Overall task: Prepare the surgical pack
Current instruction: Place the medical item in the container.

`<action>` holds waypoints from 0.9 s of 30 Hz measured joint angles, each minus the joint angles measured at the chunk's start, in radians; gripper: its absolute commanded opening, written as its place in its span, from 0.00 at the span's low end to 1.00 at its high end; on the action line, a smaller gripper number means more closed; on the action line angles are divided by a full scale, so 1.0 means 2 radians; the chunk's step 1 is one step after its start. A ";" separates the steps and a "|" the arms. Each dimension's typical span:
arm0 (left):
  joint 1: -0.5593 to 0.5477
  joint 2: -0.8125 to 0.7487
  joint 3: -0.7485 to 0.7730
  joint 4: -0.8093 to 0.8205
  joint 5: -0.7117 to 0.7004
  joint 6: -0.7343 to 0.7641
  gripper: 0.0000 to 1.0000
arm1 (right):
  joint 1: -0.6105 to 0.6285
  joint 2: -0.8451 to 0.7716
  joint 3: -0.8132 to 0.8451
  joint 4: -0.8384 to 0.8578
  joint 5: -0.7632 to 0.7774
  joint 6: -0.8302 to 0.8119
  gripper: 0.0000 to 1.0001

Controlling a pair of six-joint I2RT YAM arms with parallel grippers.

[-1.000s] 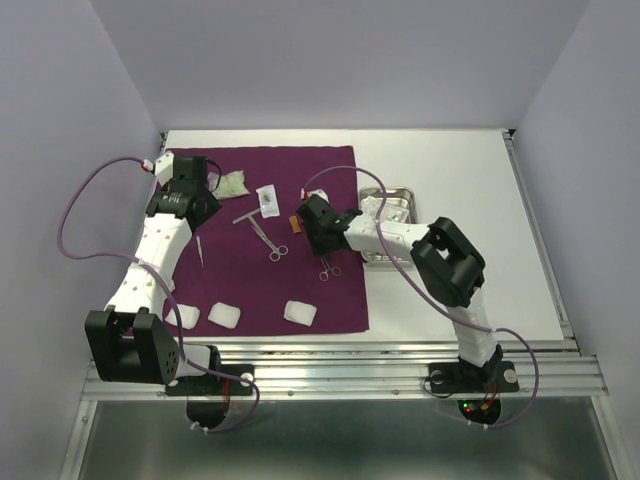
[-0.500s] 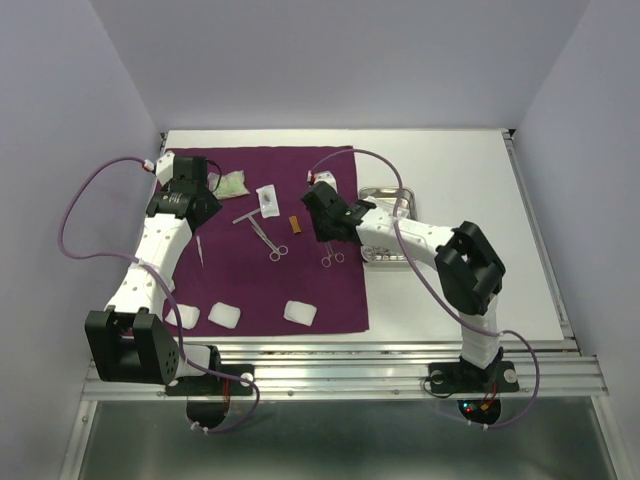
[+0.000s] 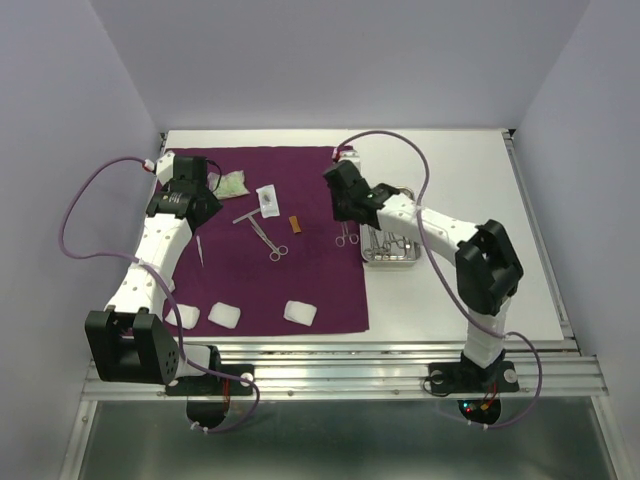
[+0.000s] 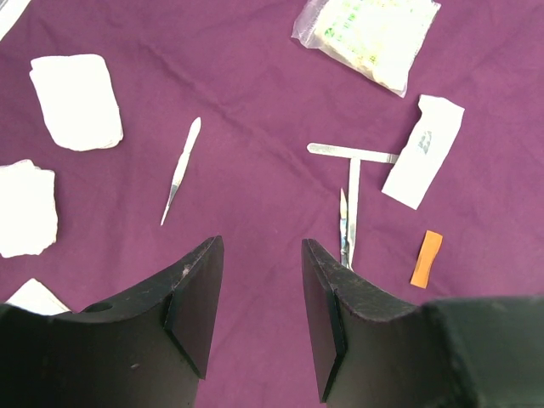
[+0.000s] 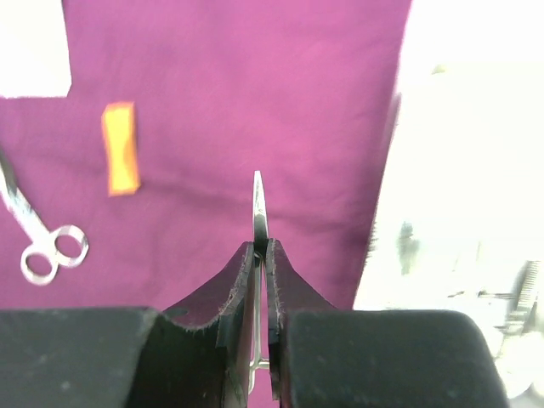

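Right wrist view: the right gripper (image 5: 260,248), clenched on steel scissors (image 5: 257,204) whose blade points to 12 o'clock, hangs over the edge of the purple drape (image 5: 255,85). From above, the steel tray (image 3: 390,258) lies just beside it at 4 o'clock, nearer this arm. The left gripper (image 4: 261,252) hovers parted and empty.

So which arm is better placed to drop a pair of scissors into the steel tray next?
The right, most likely. Its gripper is shut on scissors close beside the tray, while the left gripper hangs open over the cloth's far-left part.
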 measured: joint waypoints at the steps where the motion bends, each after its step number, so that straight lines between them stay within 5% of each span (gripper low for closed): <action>1: 0.000 0.000 0.000 0.000 0.000 0.000 0.53 | -0.011 -0.008 -0.002 0.000 0.000 0.000 0.02; 12: 0.000 0.000 0.000 0.002 0.004 0.000 0.53 | -0.120 -0.068 -0.043 0.004 0.000 0.000 0.02; 27: 0.000 0.000 -0.012 0.008 0.005 0.002 0.54 | -0.130 0.000 -0.097 0.018 -0.031 0.001 0.07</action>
